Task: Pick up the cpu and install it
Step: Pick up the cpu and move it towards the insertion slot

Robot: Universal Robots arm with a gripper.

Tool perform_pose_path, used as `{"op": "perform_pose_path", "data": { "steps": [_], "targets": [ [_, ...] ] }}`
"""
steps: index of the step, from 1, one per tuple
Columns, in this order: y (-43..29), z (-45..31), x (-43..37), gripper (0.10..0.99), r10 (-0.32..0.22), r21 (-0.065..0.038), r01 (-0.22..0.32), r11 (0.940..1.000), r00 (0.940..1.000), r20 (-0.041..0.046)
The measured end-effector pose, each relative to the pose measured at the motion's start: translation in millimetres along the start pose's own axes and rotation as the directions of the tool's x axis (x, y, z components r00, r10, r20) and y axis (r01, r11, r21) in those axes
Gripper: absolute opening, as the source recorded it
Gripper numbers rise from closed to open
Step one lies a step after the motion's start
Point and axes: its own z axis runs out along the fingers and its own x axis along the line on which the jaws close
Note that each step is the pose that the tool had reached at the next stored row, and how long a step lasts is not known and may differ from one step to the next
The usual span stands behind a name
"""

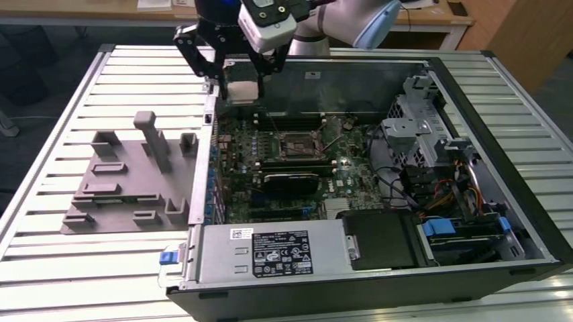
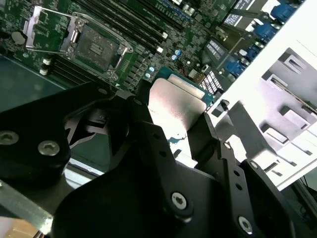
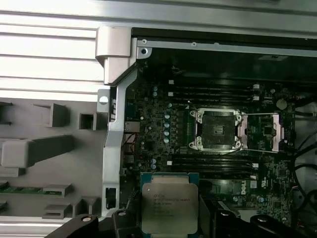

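Gripper (image 1: 240,94): its black fingers (image 3: 130,220) are clamped on two opposite sides of the cpu (image 3: 169,208), which hangs above the open computer case (image 1: 501,168).
Cpu look: small flat square with a silvery-grey metal lid, faint print on it, and a thin green border round the lid.
Cpu place: over the case's far corner on the exterior view's left, by the wall beside the grey tray (image 1: 125,188).
Socket (image 3: 218,130): silver-framed, its metal latch swung open, mid-motherboard, well apart from the cpu.

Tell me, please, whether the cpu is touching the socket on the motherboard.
Apart. In the first wrist view the cpu sits clamped in the gripper, with memory slots showing between it and the socket.
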Motion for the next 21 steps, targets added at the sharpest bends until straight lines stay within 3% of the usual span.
{"op": "perform_pose_path", "data": {
  "steps": [12,21],
  "targets": [
    [-0.8,7.5,-21.7,0.545,0.000,0.000,0.000,1.0000,1.0000,0.0000],
    [-1.3,16.7,-30.1,0.545,0.000,0.000,0.000,1.0000,1.0000,-0.0001]
  ]
}}
